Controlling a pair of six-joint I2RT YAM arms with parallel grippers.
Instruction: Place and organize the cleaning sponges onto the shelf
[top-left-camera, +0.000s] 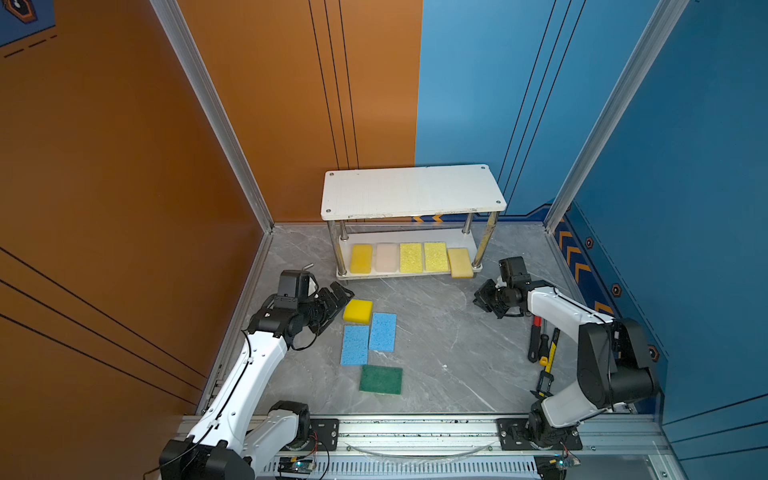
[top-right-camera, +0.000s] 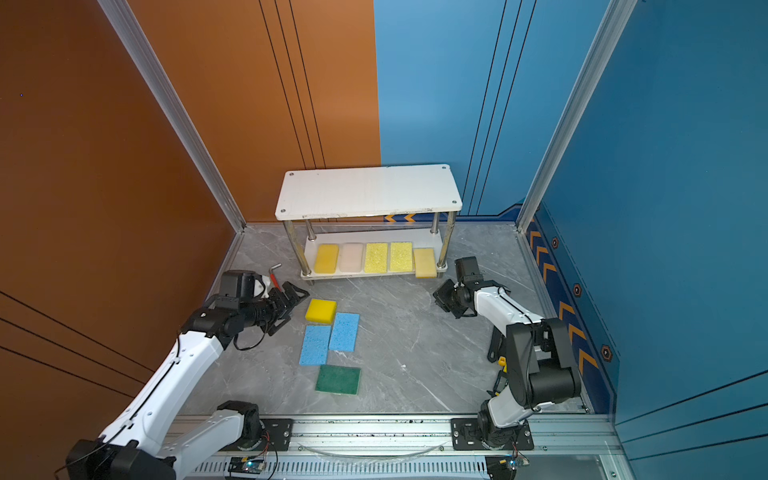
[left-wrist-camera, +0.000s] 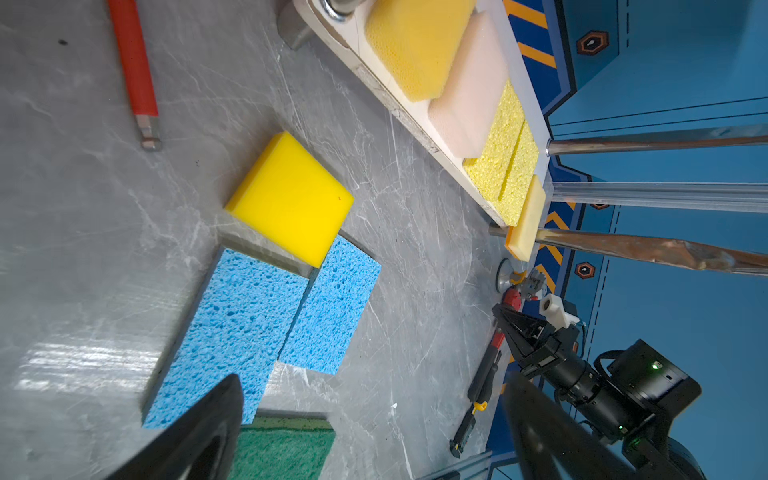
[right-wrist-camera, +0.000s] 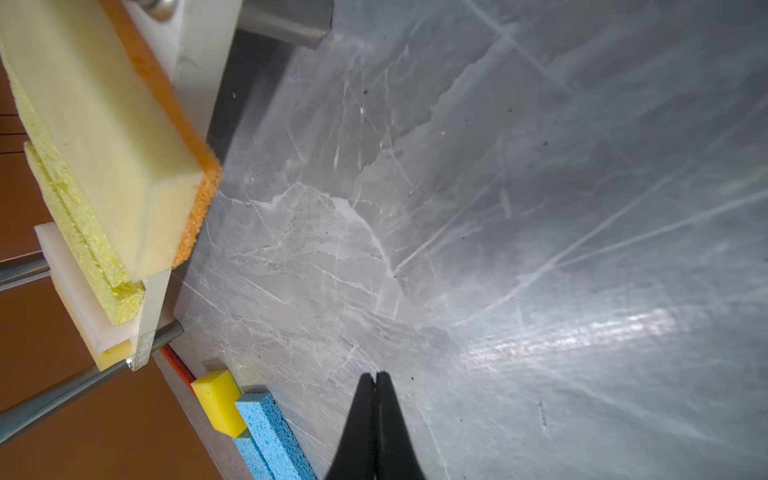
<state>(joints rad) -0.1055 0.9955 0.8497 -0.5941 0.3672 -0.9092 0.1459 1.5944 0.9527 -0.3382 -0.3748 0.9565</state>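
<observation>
Overhanging the shelf (top-left-camera: 411, 191) front — tan sponge (top-left-camera: 460, 262), long axis front-to-back

Both top views: high, far back, pitched down on whole table (top-left-camera: 440, 340), shelf (top-left-camera: 411, 189) at 12 o'clock. The 2 wrist cams: low, close, rolled sideways; both catch shelf's lower board (left-wrist-camera: 411, 114).

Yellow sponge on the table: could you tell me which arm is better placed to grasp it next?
Left, probably: the left gripper is open beside the yellow sponge; the right gripper is shut, farther off near the shelf.
</observation>
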